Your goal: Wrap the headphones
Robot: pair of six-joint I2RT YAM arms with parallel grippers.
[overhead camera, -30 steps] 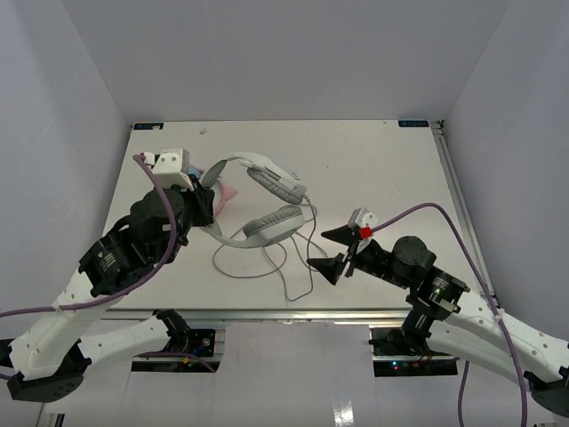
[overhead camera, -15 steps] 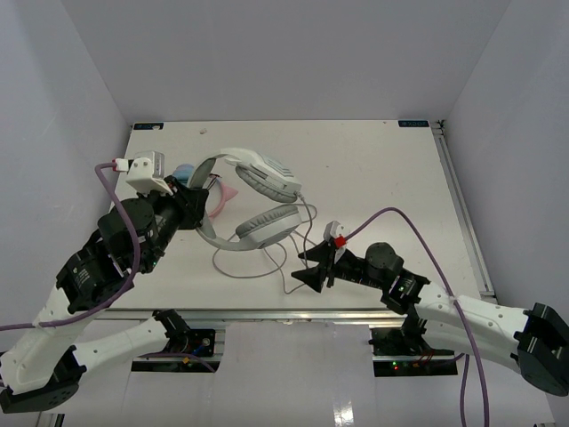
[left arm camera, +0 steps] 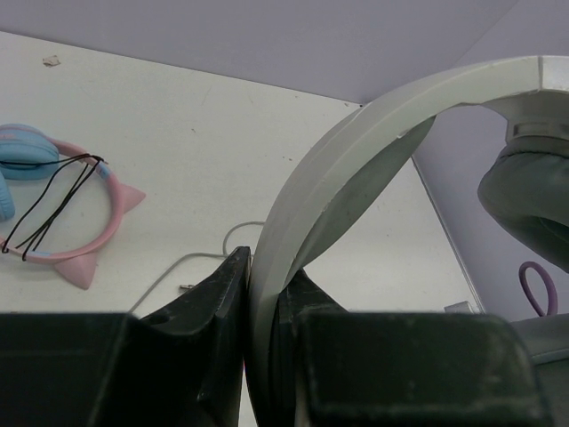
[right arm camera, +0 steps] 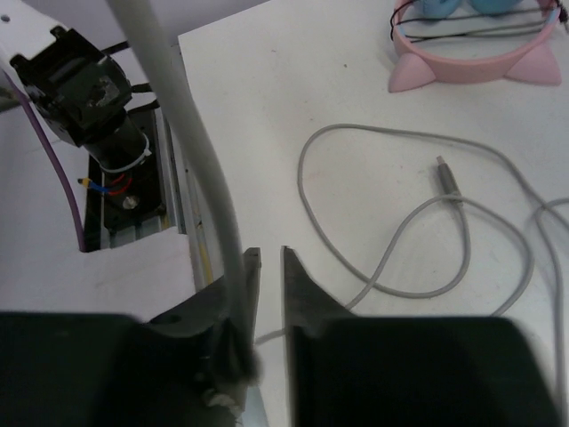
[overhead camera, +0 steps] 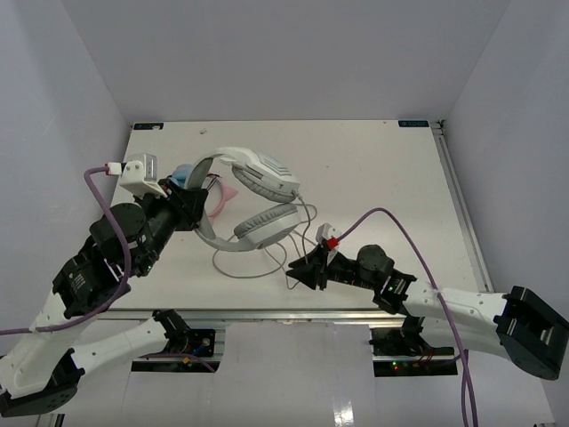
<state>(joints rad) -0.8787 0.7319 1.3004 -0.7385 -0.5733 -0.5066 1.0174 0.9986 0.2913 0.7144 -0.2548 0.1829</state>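
Moved: The right claw [overhead camera: 300, 272] had moved left, nearer and down through the air toward the near cable loops. Its fingers were spread wide a second before and now stood close. The left arm had moved only a little, carrying the headphones [overhead camera: 258, 191] with it.
Left claw: The left claw [left arm camera: 267, 285] was clamped on the headband [left arm camera: 356, 169], near its left end, and held it arched up.
Right claw: In the wrist view the right claw [right arm camera: 268, 267] had its fingers nearly together, with a slim gap at the tips. The cable [right arm camera: 400, 249] ran in under them. Whether it was pinched could not be told.
Headphones: They were held up over the left middle of the table with the ear cups toward the centre, just beside the pink cat-ear band [left arm camera: 80, 222].
Cable: The cable [overhead camera: 258, 265] lay in loose loops on the table, nearer than the ear cups. The plug [right arm camera: 447, 178] lay free among them.
Done: As I judged it, only the grasps were made. One claw held the headband and the other was at the cable.
Left to do: No turn of cable showed around the headband or cups, so the whole winding seemed yet to come, and the plug end yet to be tucked.
Writing: Small coloured labels [overhead camera: 413, 124] sat on the far edge of the table, too small to read. No brand was legible on the headphones.
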